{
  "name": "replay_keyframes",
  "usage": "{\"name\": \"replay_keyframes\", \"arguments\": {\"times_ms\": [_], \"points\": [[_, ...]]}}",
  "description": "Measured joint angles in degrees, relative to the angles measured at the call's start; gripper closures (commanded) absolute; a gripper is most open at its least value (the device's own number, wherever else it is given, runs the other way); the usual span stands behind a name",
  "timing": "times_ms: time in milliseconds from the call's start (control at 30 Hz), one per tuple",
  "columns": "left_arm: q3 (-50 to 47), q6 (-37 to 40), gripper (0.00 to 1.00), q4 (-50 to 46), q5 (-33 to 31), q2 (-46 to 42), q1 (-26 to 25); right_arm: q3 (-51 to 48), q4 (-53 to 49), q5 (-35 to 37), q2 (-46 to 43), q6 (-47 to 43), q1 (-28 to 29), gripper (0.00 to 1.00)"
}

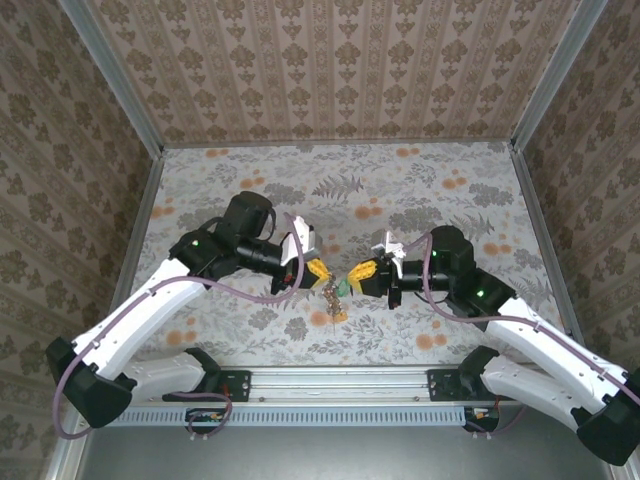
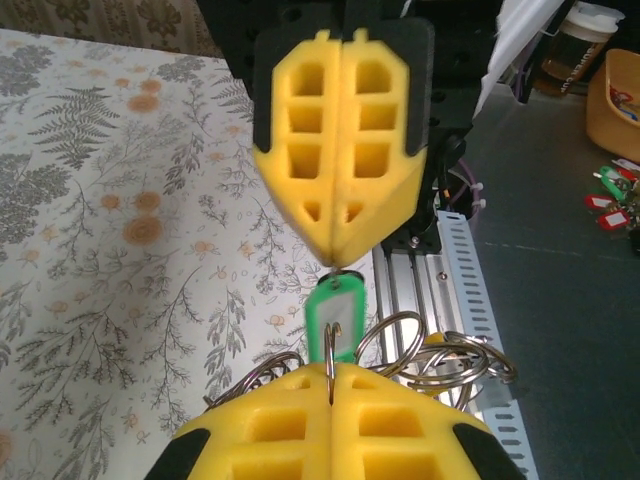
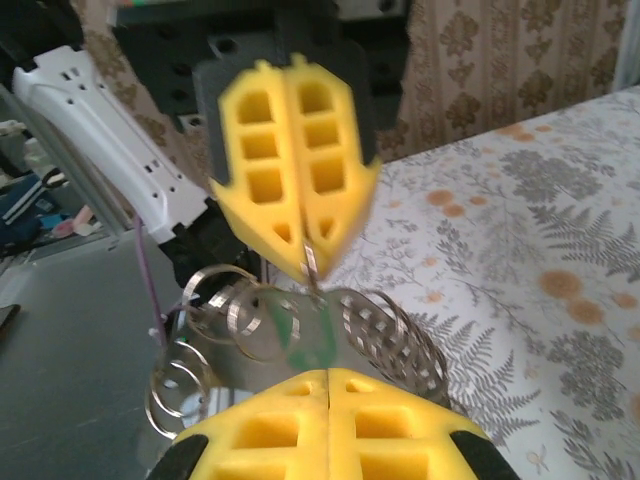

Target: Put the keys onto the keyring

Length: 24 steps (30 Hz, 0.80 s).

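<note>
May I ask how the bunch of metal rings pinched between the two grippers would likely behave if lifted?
Probably floppy as a bunch: the metal rings are separate loops splayed at different angles, so they would likely swing and shift. Each ring looks like stiff, thin wire. The green tag seems light plastic.

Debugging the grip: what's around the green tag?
Beside and in front of the green tag loop several silver rings. The left gripper covers the tag's lower end and the rings' bottoms, so any link between them is hidden.
</note>
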Motion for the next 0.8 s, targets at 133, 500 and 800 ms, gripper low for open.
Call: {"name": "replay_keyframes", "arguments": {"times_ms": [133,500,800], "points": [[0.0,0.0,1.0,0.1,1.7,1.1,0.6,1.4,1.0,-1.2,0.7,0.0,1.0,1.0],[0.1,0.0,1.0,0.1,3.8,2.6,0.7,2.4,1.6,-0.5,3.4,-1.5,1.5,1.0],[0.4,0.0,1.0,0.1,3.8,3.5,0.7,2.4,0.9,2.8,2.0,-4.0,1.7,1.0]]}}
